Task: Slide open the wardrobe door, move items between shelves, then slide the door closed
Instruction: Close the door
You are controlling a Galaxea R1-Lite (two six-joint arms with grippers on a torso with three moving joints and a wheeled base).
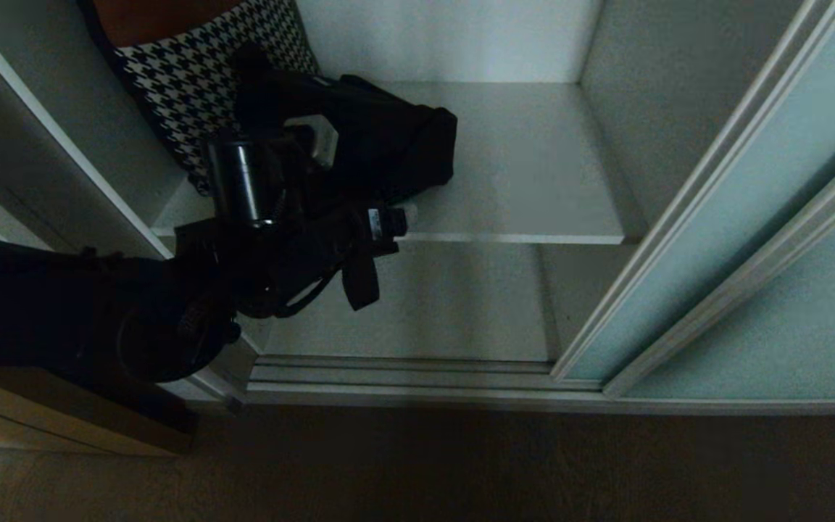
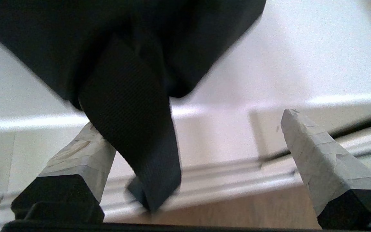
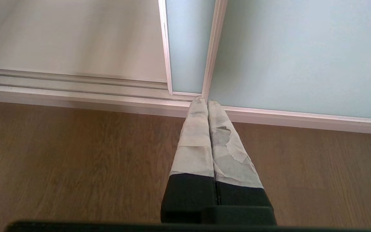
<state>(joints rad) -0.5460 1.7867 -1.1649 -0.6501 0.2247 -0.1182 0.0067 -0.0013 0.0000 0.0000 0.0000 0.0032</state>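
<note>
With the sliding wardrobe door (image 1: 744,239) pushed aside to the right, the wardrobe interior is exposed. The black bag (image 1: 396,148) lies on the upper shelf (image 1: 533,174), beside a houndstooth-patterned item (image 1: 193,80) at the left of that shelf. The bag's strap (image 2: 134,129) hangs down over the shelf's front edge, above the lower shelf (image 1: 432,304). The left gripper (image 2: 192,141) sits at that front edge with its taped fingers (image 2: 317,151) spread wide; the strap hangs between them, unclamped. The right gripper (image 3: 208,106) hangs over the wooden floor (image 3: 76,161) near the door track, fingers pressed together, holding nothing.
</note>
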